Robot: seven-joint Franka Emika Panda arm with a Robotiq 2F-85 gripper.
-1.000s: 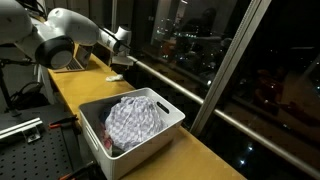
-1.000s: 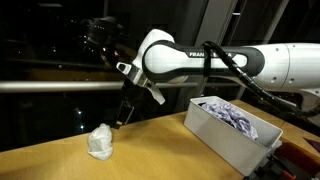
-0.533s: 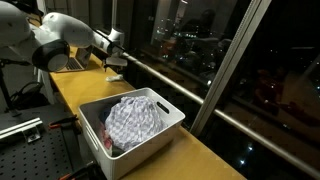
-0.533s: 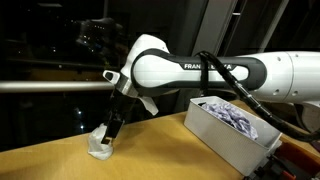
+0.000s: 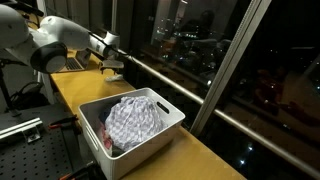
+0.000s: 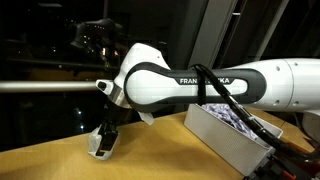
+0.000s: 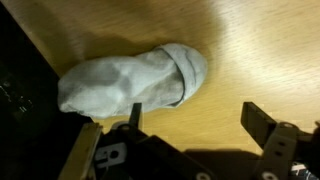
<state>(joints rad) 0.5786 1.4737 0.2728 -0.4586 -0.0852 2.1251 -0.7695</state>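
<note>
**Fingers (image 7: 262, 125) spread above a crumpled pale grey fabric sock (image 7: 130, 80)**

We see our black two-fingered gripper (image 6: 105, 138) hanging low with its fingers wide apart, gripping nothing. The sock lies on the light wooden tabletop (image 7: 260, 50) just beneath them. A white rectangular plastic basket (image 5: 165, 112) holding a checked cloth (image 5: 132, 120) stands well apart.

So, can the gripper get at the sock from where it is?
Probably yes: the open gripper hangs just above the sock on the table, and nothing lies between them.
</note>
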